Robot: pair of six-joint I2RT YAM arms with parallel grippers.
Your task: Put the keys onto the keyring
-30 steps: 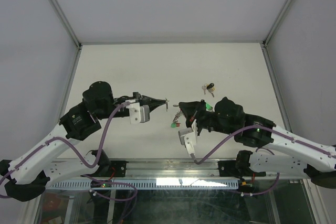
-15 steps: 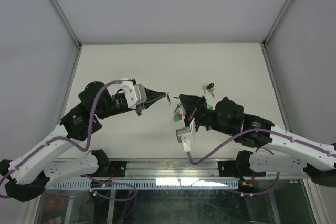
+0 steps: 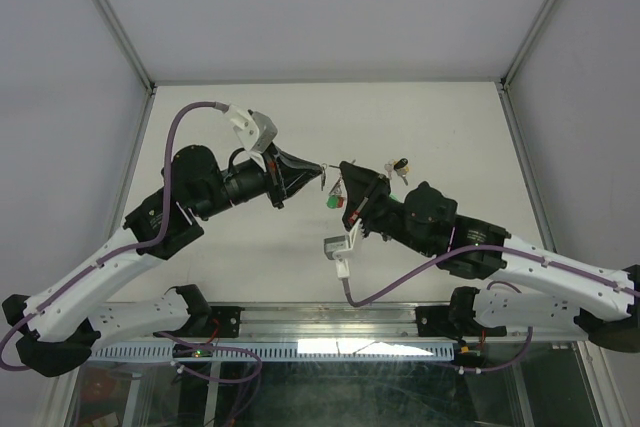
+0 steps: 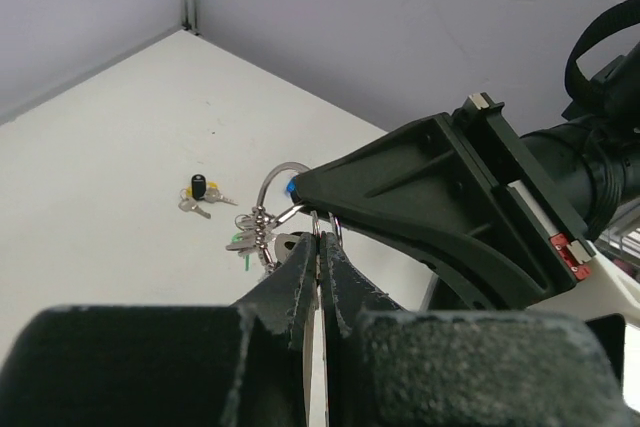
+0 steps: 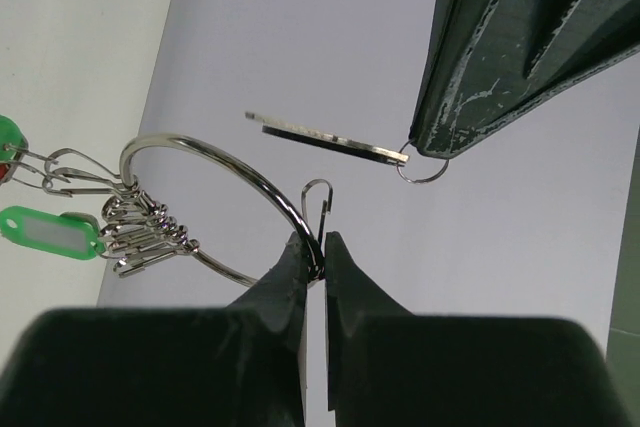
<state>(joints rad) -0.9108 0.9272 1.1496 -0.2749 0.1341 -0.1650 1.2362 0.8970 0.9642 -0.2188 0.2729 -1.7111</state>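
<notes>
My right gripper [image 5: 322, 244] is shut on the wire of the keyring [image 5: 205, 150], which it holds in the air. Several silver clips and green tags [image 5: 45, 230] hang from the ring. In the top view the right gripper [image 3: 343, 169] is over mid-table, with green and red tags [image 3: 333, 201] dangling below it. My left gripper [image 3: 320, 176] is shut on a flat silver key [image 5: 330, 139] with a small split ring [image 5: 422, 169], held just beside the keyring without touching it. In the left wrist view the left gripper [image 4: 322, 237] nearly meets the ring [image 4: 275, 179].
A small black-and-yellow key bunch [image 3: 398, 168] lies on the white table [image 3: 450, 127] just right of the grippers; it also shows in the left wrist view [image 4: 200, 192]. Grey walls and metal posts enclose the table.
Both arms have risen and moved farther back. The left wrist has turned over, its tip now close to the right gripper's. The keyring with its tags has been lifted along.
</notes>
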